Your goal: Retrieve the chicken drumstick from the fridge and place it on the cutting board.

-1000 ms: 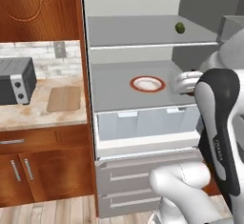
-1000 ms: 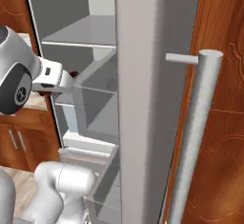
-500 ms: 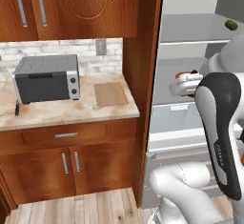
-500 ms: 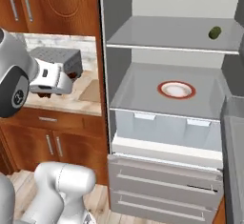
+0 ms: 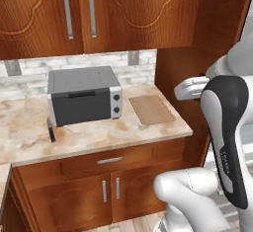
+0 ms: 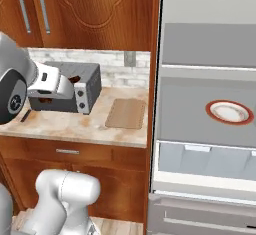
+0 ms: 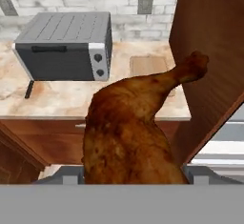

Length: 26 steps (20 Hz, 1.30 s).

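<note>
The chicken drumstick (image 7: 131, 127), a reddish-brown lumpy piece with its bone end up and to the right, sits large in the hand view with my gripper (image 7: 133, 174) shut on it. Beyond it, the light-tan cutting board (image 7: 147, 66) lies on the counter, right of the toaster oven. In the left base view my gripper (image 5: 190, 89) hangs just right of the cutting board (image 5: 150, 109), above the counter's end. From the right base view, the drumstick (image 6: 75, 79) peeks out of the hand, left of the cutting board (image 6: 126, 113). The open fridge (image 6: 210, 84) stands to the right.
A grey toaster oven (image 5: 84, 100) stands on the marble counter (image 5: 29, 132), with a small dark utensil (image 5: 51, 130) at its left front. A white plate with an orange rim (image 6: 229, 111) rests on a fridge shelf. Wooden cabinets hang above and below.
Both base views have swung left from the fridge interior to the counter, so the base has moved. The gripper stays shut on the drumstick, which is now out of the fridge.
</note>
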### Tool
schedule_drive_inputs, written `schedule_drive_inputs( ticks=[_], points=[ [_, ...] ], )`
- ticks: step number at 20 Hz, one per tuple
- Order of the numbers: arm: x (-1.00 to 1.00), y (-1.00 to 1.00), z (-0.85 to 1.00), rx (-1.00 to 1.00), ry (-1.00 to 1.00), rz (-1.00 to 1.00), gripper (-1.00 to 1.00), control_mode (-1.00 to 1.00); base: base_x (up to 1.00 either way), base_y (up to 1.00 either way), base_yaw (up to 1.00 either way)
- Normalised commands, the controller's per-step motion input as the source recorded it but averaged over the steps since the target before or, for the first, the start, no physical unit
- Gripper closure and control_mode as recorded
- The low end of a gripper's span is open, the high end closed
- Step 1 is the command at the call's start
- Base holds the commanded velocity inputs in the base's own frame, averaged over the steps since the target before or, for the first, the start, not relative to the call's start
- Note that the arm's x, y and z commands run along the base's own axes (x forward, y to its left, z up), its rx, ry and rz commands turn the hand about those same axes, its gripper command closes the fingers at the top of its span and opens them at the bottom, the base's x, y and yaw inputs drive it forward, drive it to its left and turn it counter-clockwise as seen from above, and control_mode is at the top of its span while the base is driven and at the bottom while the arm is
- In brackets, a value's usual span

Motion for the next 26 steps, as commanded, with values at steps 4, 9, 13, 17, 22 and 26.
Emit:
schedule_drive_inputs(
  ticks=[4,9,13,17,22,26],
  points=[
    [0.23,-0.01,-0.10,0.00,0.05,-0.02,1.00,-1.00,0.75,0.25,-0.13],
    [0.66,-0.26,-0.66,-0.03,0.21,0.00,1.00,-1.00,0.00,0.00,0.00],
    [0.44,-0.28,-0.94,-0.07,0.27,0.00,1.00,-1.00,0.00,0.00,0.00],
    [0.37,-0.18,-0.92,-0.05,0.18,0.00,1.00,-1.00,0.00,0.00,0.00],
    [0.62,-0.28,-0.63,-0.02,0.17,0.00,1.00,-1.00,0.00,0.00,0.00],
    [0.97,-0.22,-0.46,0.00,0.08,0.01,1.00,-1.00,0.00,0.00,0.00]
  ],
)
